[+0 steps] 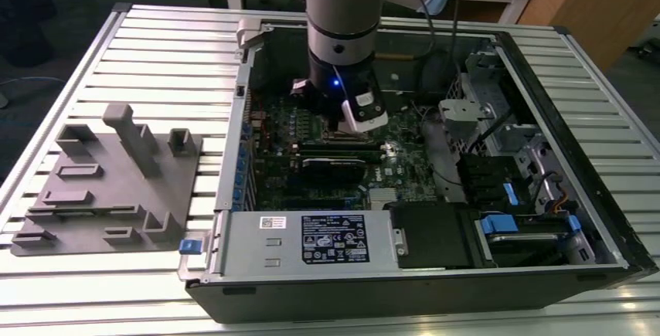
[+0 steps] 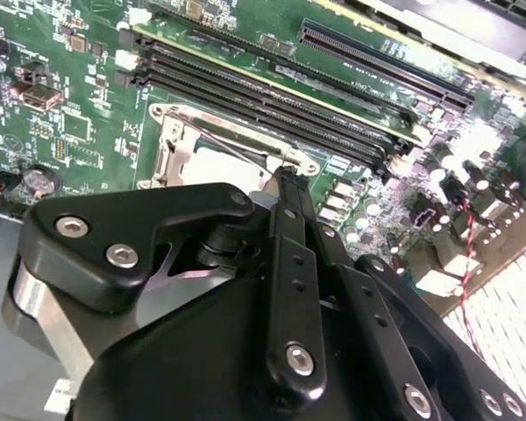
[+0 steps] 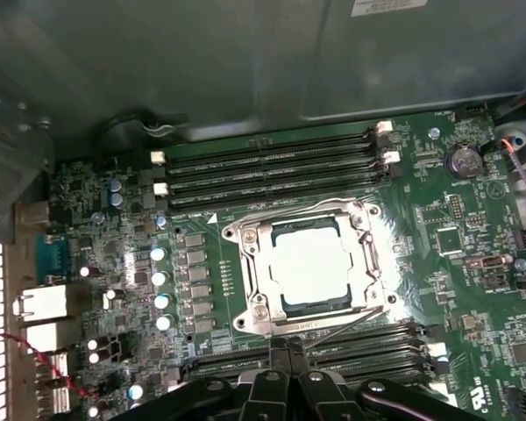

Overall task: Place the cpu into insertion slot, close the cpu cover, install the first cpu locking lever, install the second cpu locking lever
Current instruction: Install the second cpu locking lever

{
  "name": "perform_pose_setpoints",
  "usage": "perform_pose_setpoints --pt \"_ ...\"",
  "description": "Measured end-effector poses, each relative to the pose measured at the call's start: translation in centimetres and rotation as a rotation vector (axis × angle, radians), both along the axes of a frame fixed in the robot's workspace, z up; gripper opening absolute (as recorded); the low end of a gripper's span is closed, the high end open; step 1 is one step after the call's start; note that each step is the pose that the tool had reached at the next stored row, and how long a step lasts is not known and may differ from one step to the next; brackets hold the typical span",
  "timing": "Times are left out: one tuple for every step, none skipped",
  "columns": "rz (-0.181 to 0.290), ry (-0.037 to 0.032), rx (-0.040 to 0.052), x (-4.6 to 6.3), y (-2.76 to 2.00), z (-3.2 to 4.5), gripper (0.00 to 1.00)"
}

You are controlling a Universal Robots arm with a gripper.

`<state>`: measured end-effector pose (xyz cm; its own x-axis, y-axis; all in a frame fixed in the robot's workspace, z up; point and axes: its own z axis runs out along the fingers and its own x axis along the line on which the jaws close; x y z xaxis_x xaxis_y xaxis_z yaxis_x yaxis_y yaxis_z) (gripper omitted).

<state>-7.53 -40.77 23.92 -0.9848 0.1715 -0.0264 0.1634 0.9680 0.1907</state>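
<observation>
1. Black metal gripper [image 2: 285, 180] stands with fingers together, tip at the silvery square cpu cover [image 2: 223, 132].
2. Pale cpu [image 2: 223, 162] lies within the cover's window.
3. Long black memory slots [image 2: 272, 92] run beside it on the green circuit board [image 2: 61, 96].

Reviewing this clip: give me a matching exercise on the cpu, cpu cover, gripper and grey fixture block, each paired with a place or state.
Things:
1 cpu
2 cpu cover
3 gripper
4 grey fixture block

Descriptions:
A down flat, framing the chip
B on the slatted table outside the case
C seated in the socket
D at the socket's edge, fingers together

Pairs: 1-C, 2-A, 3-D, 4-B
</observation>
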Motion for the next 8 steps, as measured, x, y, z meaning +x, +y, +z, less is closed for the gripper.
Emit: perform_pose_setpoints --pt "0.0 -0.0004 0.0 0.0 0.0 -0.18 0.11" --pt "0.0 -0.0007 0.0 0.0 0.0 -0.37 0.11" --pt "0.0 -0.0009 0.0 -0.1 0.0 -0.56 0.11" --pt "0.0 -0.001 0.0 -0.1 0.0 -0.74 0.11" --pt "0.0 -0.0011 -0.0001 -0.2 0.0 -0.91 0.11" --pt "0.0 -0.0012 -0.0001 -0.3 0.0 -1.09 0.11" --pt "0.0 -0.0012 -0.0001 -0.4 0.0 -1.28 0.11" --pt "0.0 -0.0012 -0.0001 -0.4 0.0 -1.45 0.11"
